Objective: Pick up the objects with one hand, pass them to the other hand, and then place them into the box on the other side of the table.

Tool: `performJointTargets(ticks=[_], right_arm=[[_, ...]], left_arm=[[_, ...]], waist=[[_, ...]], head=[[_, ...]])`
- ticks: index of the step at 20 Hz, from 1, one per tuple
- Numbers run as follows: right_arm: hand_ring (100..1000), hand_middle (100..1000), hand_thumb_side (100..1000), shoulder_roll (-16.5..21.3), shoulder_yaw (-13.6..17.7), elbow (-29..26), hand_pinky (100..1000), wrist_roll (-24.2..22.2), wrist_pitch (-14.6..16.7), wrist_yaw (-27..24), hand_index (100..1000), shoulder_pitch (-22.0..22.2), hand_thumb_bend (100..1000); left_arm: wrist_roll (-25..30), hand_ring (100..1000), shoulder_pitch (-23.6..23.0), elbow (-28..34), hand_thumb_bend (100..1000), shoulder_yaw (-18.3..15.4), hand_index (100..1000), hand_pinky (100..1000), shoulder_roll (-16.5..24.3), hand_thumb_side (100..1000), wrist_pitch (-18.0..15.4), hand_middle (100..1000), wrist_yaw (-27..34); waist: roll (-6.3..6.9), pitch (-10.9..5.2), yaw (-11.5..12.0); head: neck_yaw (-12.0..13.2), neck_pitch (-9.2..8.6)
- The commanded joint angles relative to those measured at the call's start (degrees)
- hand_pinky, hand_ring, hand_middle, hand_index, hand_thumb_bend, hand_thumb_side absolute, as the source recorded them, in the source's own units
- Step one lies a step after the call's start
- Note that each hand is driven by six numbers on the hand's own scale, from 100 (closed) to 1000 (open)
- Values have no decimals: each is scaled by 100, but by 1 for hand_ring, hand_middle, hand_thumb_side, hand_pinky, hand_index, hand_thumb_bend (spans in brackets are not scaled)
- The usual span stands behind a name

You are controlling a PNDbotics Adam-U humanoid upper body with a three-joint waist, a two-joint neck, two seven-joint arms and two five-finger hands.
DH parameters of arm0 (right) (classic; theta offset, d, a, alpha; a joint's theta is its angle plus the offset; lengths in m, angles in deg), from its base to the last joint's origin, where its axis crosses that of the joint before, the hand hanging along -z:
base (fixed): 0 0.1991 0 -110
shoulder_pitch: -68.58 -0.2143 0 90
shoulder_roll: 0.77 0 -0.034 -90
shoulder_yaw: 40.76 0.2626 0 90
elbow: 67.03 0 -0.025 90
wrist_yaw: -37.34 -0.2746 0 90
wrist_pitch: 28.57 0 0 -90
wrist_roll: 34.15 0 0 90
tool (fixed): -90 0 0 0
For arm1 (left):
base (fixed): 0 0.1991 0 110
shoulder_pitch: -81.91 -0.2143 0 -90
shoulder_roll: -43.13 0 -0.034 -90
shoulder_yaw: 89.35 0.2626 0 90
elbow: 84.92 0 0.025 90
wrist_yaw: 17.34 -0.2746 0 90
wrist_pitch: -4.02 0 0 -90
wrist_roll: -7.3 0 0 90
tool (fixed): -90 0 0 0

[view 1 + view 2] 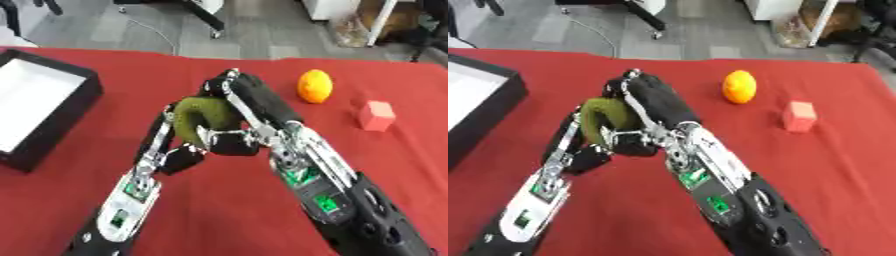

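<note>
A: Right hand (pixel 249 102) and left hand (pixel 175 145), both curled round the green fruit (pixel 203 116) above mid-table.

B: Step: handover. Next, right releases; left carries it to the box (pixel 35 107); orange (pixel 314 86), red block (pixel 377 115) wait.

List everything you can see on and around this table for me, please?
Green round object: one, olive green, mid-table, between the two hands.
Orange: one, orange, right of centre on the cloth.
Block: one, pinkish red, right, nearer than the orange.
Box: one, black with white inside, left edge.
Tablecloth: one, red.
Left hand: black and silver, curled round the green object.
Right hand: black and silver, also curled round it.
</note>
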Motion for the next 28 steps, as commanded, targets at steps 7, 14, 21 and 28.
performJointTargets(ticks=[7,14,21,28], right_arm=[[669,687,497,222,354,-740,702,-151,468,-471,804,-156,339],[687,721,590,374,698,-1242,712,-70,471,-982,848,-293,380],[681,715,580,376,775,-1311,710,-25,485,-1052,843,-338,345],[671,704,574,526,1200,-1312,705,479,747,-1221,836,-303,302]], left_arm=[[-94,388,112,145,100,-39,434,557,29,379,-161,317,-302],[96,391,107,189,100,-65,432,560,33,381,-245,320,-537],[-69,391,91,180,100,-161,427,558,55,378,-231,318,-610],[-483,391,83,316,100,-709,426,558,579,368,-6,318,-619]], waist=[[-13,-89,-22],[-6,-98,-25],[1,-115,-31],[51,-222,-13]], head=[[27,-79],[20,-98],[45,-96],[421,11]])
